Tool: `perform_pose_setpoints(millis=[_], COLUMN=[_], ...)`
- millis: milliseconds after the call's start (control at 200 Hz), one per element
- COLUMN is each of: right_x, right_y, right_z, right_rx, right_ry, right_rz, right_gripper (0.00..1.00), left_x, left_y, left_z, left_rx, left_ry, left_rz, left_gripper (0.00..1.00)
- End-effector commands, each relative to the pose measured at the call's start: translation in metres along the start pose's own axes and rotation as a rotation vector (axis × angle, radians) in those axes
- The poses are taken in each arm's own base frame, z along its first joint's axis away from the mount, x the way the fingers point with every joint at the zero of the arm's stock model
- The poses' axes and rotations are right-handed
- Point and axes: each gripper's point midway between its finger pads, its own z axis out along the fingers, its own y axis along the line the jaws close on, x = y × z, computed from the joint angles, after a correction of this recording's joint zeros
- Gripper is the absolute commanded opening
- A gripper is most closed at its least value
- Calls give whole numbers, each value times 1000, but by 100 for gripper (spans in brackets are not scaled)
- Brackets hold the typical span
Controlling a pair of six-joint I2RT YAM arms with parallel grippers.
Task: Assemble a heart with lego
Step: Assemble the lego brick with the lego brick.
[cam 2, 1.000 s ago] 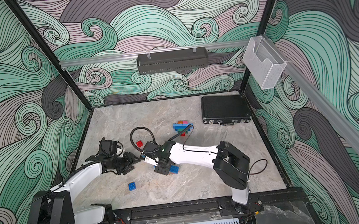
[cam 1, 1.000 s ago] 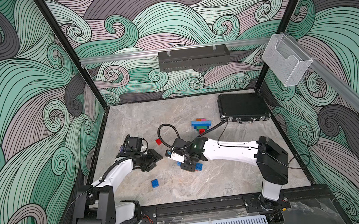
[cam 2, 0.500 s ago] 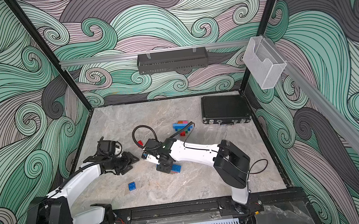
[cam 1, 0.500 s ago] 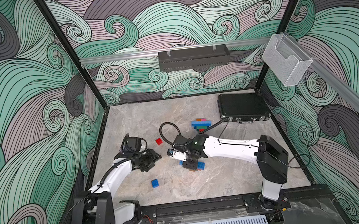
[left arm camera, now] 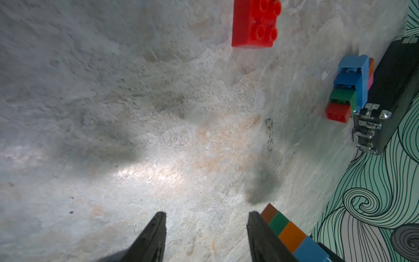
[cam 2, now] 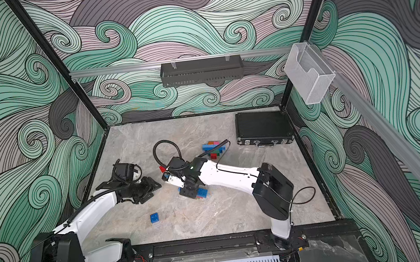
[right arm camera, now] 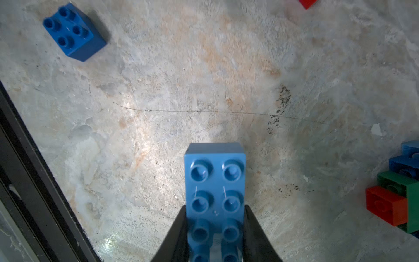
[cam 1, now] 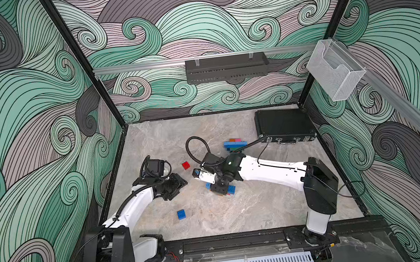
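Got the left gripper (left arm camera: 206, 215) spread apart and empty, red brick (left arm camera: 255, 22) well ahead of its tips. Next, a loose dark blue brick (right arm camera: 73, 31) ahead of the right gripper (right arm camera: 215, 208), off to one side. Clamped in that gripper: a light blue oblong brick (right arm camera: 215, 163). On its other side, just a small joined cluster (right arm camera: 399, 188) near the black case (cam 1: 284, 128). Guessing well on towards a heart already.

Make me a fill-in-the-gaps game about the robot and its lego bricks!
The right claw is shut on an oblong brick coloured light ___.
The left claw is open and holds ___.
The lone square brick nearest the front rail is dark blue; the other lone square brick is ___.
Missing words: blue; nothing; red.
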Motion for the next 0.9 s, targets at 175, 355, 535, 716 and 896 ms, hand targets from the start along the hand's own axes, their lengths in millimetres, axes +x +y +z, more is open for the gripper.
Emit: perform_pose_setpoints(millis=[175, 355, 535, 716, 896], right_x=[0, 1, -2, -15, -23], right_y=[1, 3, 7, 7, -2], right_z=[27, 30, 24, 4, -24], right_rx=[-22, -29, -55, -70, -73], right_ry=[24, 26, 11, -53, -126], right_rz=[6, 7, -1, 27, 114], right_gripper=[31, 37, 54, 62, 64], left_x=[-16, -19, -22, -31, -49], left_y=[-7, -8, -9, -13, -22], left_z=[-17, -16, -12, -8, -1], left_rx=[-1, -1, -9, -16, -25], left_ry=[-57, -53, -39, -40, -53], left_rz=[-2, 2, 4, 4, 10], left_gripper=[58, 59, 60, 61, 62])
